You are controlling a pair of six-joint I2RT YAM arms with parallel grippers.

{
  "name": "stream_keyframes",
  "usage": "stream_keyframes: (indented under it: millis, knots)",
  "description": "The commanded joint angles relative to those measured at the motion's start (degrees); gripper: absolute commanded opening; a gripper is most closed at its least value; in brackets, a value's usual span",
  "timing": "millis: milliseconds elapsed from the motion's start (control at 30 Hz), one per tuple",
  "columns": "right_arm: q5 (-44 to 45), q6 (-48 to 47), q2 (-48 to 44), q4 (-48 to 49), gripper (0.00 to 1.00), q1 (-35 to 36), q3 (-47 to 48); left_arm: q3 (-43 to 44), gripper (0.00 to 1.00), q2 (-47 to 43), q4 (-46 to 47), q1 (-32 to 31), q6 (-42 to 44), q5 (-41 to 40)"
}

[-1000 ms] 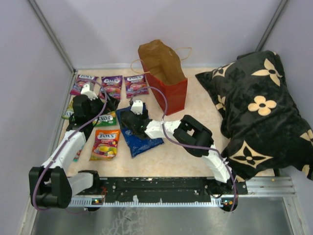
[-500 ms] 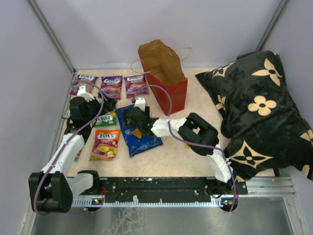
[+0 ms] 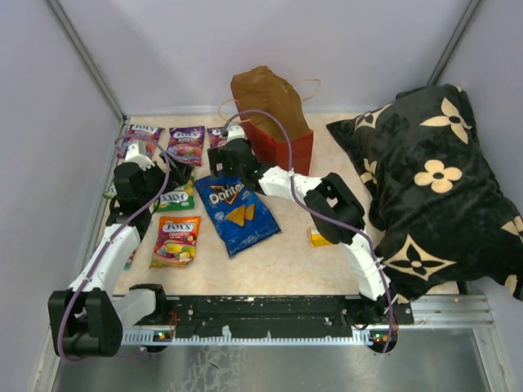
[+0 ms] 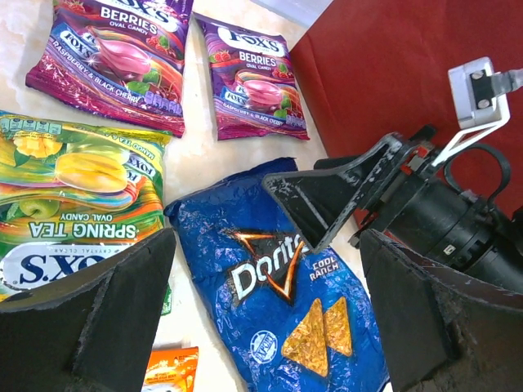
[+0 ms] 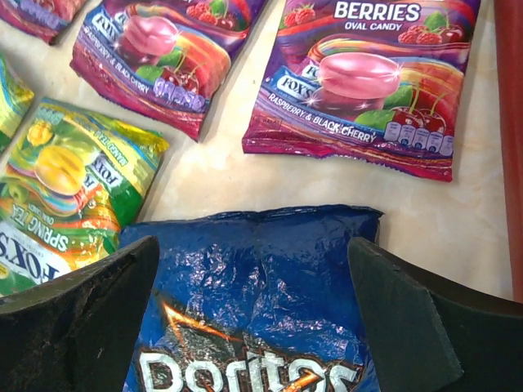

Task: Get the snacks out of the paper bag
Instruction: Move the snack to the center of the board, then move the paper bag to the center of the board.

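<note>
The blue Doritos bag point(image 3: 239, 214) lies flat, logo up, in front of the red paper bag point(image 3: 282, 139), which stands open. My right gripper point(image 3: 216, 167) is open and empty, just above the chip bag's far edge point(image 5: 261, 294). My left gripper point(image 3: 180, 174) is open and empty, well above the packets left of the chip bag point(image 4: 278, 310). Three purple Fox's packets point(image 3: 186, 140) lie at the far left, one partly behind the right gripper. A green packet point(image 3: 176, 198) and an orange packet point(image 3: 176, 241) lie nearer. A small yellow box point(image 3: 320, 238) lies right of the chip bag.
A large black flowered cushion point(image 3: 433, 180) fills the right side. Grey walls close in the back and the left. The right arm's purple cable point(image 3: 278, 163) loops in front of the paper bag. In the left wrist view the right gripper's fingertips point(image 4: 343, 192) show against the blue bag point(image 4: 392, 73).
My right gripper has risen off the Doritos bag and moved back toward the paper bag. The chip bag and more of the yellow box now show uncovered. The left gripper has hardly moved.
</note>
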Motion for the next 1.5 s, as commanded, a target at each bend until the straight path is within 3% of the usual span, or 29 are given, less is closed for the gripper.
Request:
stream_keyframes:
  millis: [0, 167, 333, 600, 767, 967, 1133, 1233, 1333, 1467]
  knots:
    - [0.63, -5.07, 0.8, -0.97, 0.99, 0.7, 2.89, -0.12, 1.0, -0.52, 2.2, 0.5, -0.73, 1.22]
    - [5.47, -9.58, 0.3, -6.87, 0.99, 0.7, 3.3, -0.23, 1.0, -0.91, 1.97, 0.58, -0.41, 1.06]
    - [8.37, -8.06, -9.38, -2.69, 0.99, 0.74, -13.05, -0.4, 1.0, -0.75, 2.31, 0.69, -0.42, 1.22]
    - [9.29, -0.09, -20.11, 1.61, 0.99, 3.21, -31.59, -0.73, 1.0, -0.17, 3.15, 0.69, -0.54, 2.02]
    - [12.53, 11.27, -23.34, 1.2, 0.99, 6.87, -37.94, -0.82, 1.0, -0.09, 3.15, 0.67, -0.39, 2.49]
    - [13.99, 21.49, -24.68, -0.1, 0.99, 12.34, -39.9, -0.83, 1.0, -0.03, 3.09, 0.69, -0.36, 3.05]
    - [14.39, 24.12, -25.26, -1.66, 0.99, 14.34, -38.66, -0.83, 1.0, -0.26, 2.89, 0.68, -0.27, 3.05]
    - [19.53, 24.18, -26.43, -4.23, 0.99, 14.5, -37.96, -0.91, 1.0, -0.02, 3.02, 0.74, -0.31, 3.18]
    - [26.01, 21.7, -29.36, -4.91, 0.99, 14.5, -37.93, -0.96, 1.0, 0.35, 3.37, 0.72, -0.46, 3.06]
    - [29.15, 9.8, -31.05, -0.05, 0.99, 14.5, -35.46, -1.05, 1.0, -0.04, 3.24, 0.75, -0.26, 2.73]
